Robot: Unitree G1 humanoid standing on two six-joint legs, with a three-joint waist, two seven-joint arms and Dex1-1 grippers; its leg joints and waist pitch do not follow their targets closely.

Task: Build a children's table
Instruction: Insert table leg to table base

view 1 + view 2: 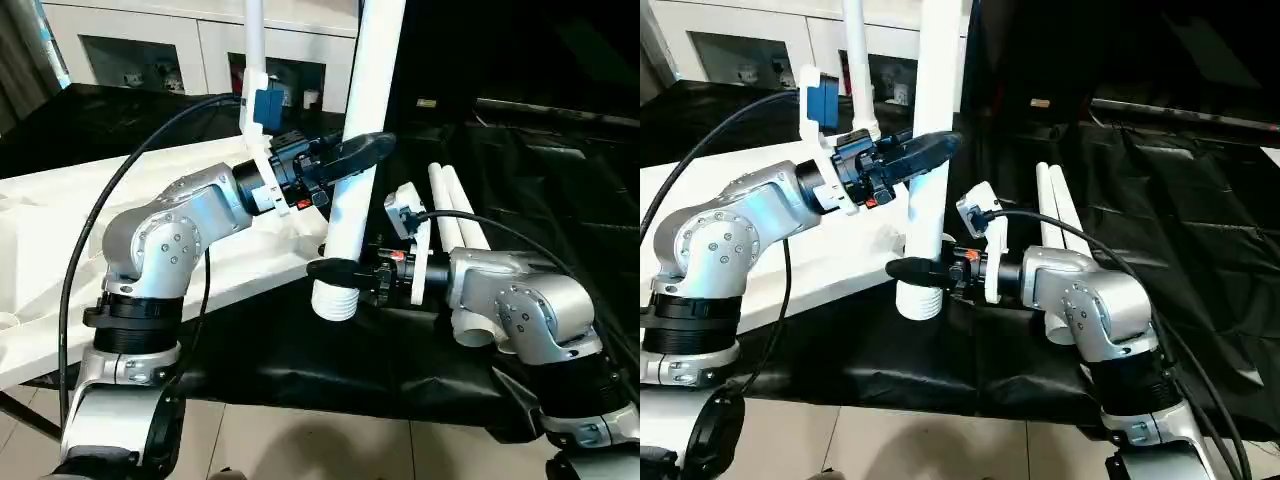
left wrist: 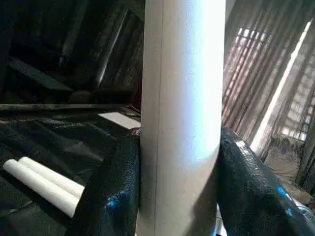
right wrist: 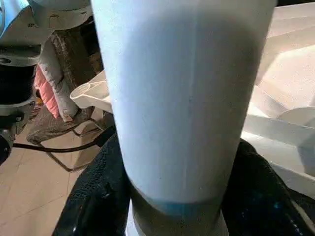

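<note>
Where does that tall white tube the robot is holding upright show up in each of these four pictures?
Left eye view: the leg stands upright at centre, between both hands.
Right eye view: centre-left, ridged end lowest.
Left wrist view: the central column between two black fingers.
Right wrist view: the broad column down the centre, with fingers on either side.
Shared landmark: the two spare legs lying on the black cloth, seen in three views.

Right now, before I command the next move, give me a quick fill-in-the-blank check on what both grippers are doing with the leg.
1. The left gripper and the right gripper both clamp the same white ____.
2. That leg is held roughly ____, threaded end down.
3. The ____ gripper holds it lower, near the threaded end.
4. ____ more legs lie on the black cloth.

Missing words: leg; upright; right; two
</note>
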